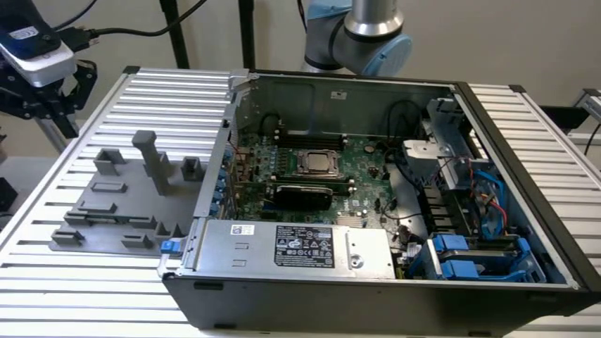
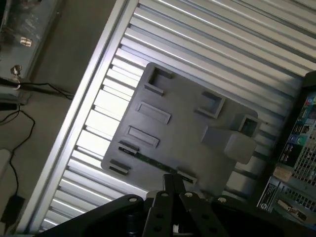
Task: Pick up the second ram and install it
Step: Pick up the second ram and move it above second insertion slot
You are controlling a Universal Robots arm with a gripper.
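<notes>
Colour findings. My gripper (image 2: 171,183) is matt black with a silver-grey body section. Holder plate (image 2: 187,123) and its blocks: uniform mid-grey, no pattern. The second ram (image 2: 153,161), seen edge-on, reads dark with small green flecks. Table (image 1: 56,282): silver aluminium with parallel ribbed stripes. Computer case (image 1: 376,303): dark grey shell, paler grey inside. Motherboard (image 1: 362,204): green. Power supply (image 1: 305,246): silver, with a black label printed in white. Drive caddies (image 1: 469,260): blue.

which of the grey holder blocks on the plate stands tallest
The lone narrow upright post on the plate; it rises well above the low blocks around it.
</notes>
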